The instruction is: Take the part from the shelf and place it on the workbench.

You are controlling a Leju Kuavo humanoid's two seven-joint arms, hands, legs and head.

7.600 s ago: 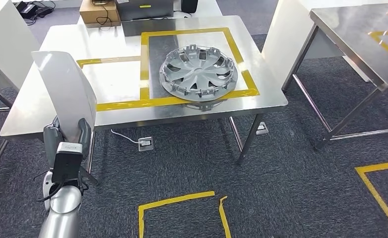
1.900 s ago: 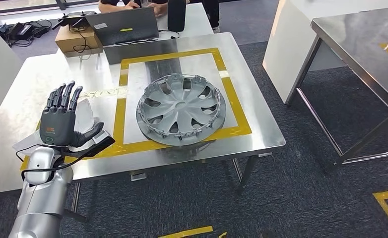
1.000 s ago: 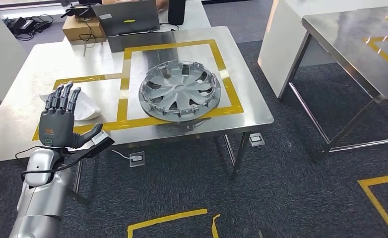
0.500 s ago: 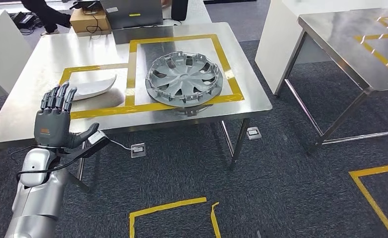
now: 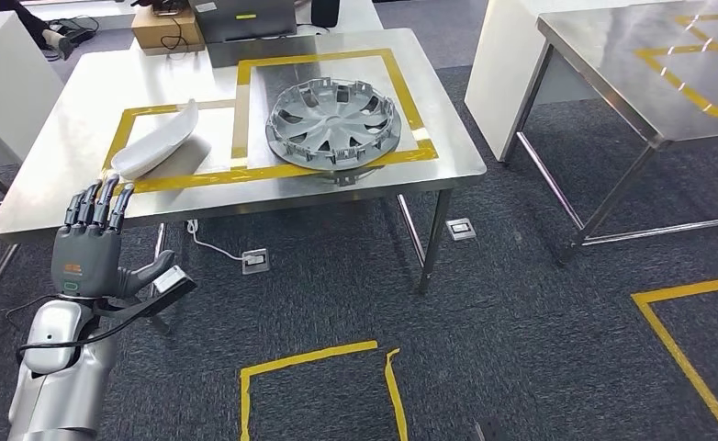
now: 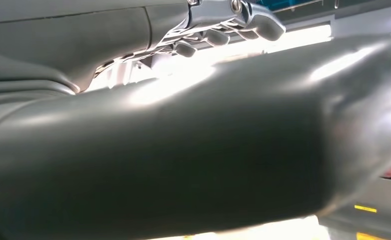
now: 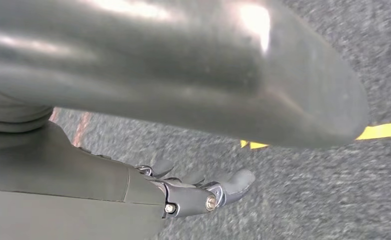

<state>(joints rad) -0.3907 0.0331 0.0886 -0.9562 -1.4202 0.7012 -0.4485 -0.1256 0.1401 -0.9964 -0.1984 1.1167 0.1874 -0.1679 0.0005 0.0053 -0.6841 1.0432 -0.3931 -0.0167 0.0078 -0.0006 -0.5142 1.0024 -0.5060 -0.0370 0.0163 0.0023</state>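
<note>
The part, a white curved shell [image 5: 154,143], lies on the steel workbench [image 5: 57,175] inside the left yellow-taped box. My left hand [image 5: 91,253] is raised in front of the bench's near edge, fingers straight up and spread, thumb out, holding nothing. It is clear of the part and off the tabletop. In the left wrist view its fingers [image 6: 223,22] are stretched out. My right hand [image 7: 183,196] hangs over the dark carpet with nothing in it, fingers loosely extended.
A silver hubcap [image 5: 334,109] fills the right taped square. A cardboard box [image 5: 163,28] and a laptop [image 5: 245,16] sit at the bench's far edge. A second steel table [image 5: 631,78] stands at right beside a white panel [image 5: 507,55]. Yellow tape [image 5: 309,358] marks the floor.
The part, held 7.6 s ago, now lies on the bench. My left hand has drawn back from it, empty. The whole view has pulled away from the bench, so the camera moved.
</note>
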